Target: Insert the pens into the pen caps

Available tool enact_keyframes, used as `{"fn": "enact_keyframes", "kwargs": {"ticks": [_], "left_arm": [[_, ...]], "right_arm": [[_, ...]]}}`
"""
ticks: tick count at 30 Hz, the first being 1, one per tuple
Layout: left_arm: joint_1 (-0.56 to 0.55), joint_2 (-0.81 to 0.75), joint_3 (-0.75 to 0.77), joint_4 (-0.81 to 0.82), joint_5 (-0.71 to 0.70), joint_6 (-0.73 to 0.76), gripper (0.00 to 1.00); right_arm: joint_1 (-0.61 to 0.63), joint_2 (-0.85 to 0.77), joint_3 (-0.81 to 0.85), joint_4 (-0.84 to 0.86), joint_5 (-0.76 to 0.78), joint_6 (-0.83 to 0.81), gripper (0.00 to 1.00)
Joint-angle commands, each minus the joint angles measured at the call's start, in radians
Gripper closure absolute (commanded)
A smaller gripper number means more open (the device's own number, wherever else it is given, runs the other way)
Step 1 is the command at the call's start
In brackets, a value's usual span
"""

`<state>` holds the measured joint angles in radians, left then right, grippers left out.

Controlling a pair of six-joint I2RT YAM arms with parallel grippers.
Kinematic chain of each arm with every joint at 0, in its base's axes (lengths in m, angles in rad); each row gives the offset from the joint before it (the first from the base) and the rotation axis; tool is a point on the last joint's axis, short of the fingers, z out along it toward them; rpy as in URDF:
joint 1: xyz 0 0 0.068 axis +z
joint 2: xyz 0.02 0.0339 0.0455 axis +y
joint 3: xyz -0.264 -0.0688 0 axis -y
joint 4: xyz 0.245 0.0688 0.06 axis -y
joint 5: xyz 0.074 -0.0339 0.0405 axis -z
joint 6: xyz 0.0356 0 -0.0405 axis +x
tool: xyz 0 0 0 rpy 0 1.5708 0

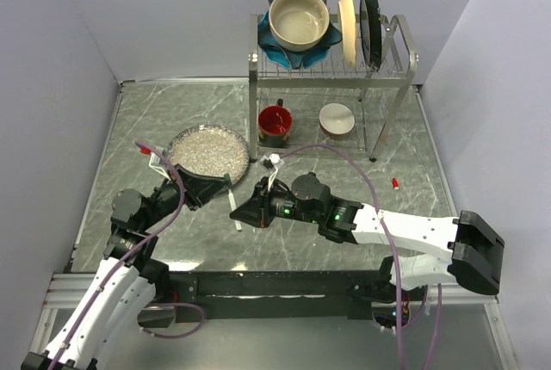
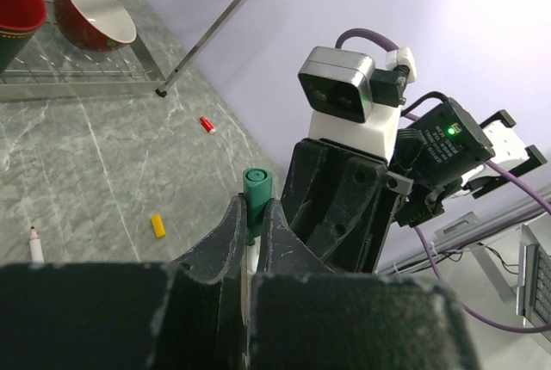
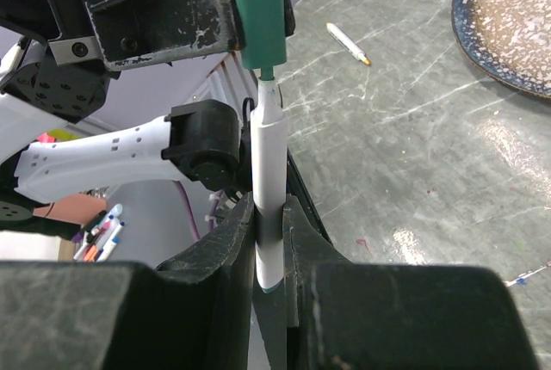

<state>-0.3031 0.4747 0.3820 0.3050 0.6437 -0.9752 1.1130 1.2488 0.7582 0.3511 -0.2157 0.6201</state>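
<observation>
The left gripper (image 2: 256,217) is clamped on a green cap (image 2: 257,188), whose top sticks out past the two dark fingertips. The right gripper (image 3: 269,208) is closed around the lower barrel of a white pen (image 3: 265,142), which stands straight out from between its fingers. Seen from the right wrist, the cap sits directly ahead of that gripper, in line with the pen. The pen's small green nib meets the cap's open end, though whether it has gone inside cannot be told. The two grippers face each other closely, the right one filling the space just beyond the left one's fingers. On the table (image 2: 103,172), off to the left of the left gripper in its own view, lies a yellow cap (image 2: 157,225). A red cap (image 2: 207,124) lies farther out, and a red-tipped pen (image 2: 35,245) lies nearer the picture's edge. Ahead of the right gripper, past the green cap, a yellow-tipped pen (image 3: 348,43) lies flat on the table. A speckled plate (image 3: 508,26) sits off to the right of it.
</observation>
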Motion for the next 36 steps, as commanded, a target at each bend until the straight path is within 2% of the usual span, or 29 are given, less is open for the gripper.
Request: {"fn": "enact_keyframes", "kwargs": {"ticks": [1,7,16,20,30,32,36], "left_arm": [[-0.004,-0.008,0.043,-0.018,-0.016,0.040,0.99],[-0.005,-0.015,0.028,-0.012,-0.015,0.033,0.99],[-0.004,-0.050,0.044,-0.082,0.007,0.059,0.99],[-0.005,-0.039,0.034,-0.103,0.014,0.063,0.96],[-0.005,-0.025,0.040,-0.109,0.025,0.058,0.99],[-0.005,-0.033,0.049,-0.119,0.025,0.058,0.96],[-0.005,-0.057,0.070,-0.156,0.020,0.084,0.72]], "right_arm": [[0.005,-0.020,0.016,0.051,0.018,-0.002,1.00],[0.005,-0.028,0.016,0.052,0.036,0.000,1.00],[0.004,-0.043,0.082,-0.041,0.130,-0.031,1.00],[0.004,-0.029,0.131,-0.076,0.124,-0.052,1.00],[0.004,0.012,0.213,-0.112,0.136,-0.074,1.00],[0.004,0.020,0.224,-0.115,0.151,-0.088,1.00],[0.004,0.026,0.242,-0.113,0.133,-0.140,1.00]]}}
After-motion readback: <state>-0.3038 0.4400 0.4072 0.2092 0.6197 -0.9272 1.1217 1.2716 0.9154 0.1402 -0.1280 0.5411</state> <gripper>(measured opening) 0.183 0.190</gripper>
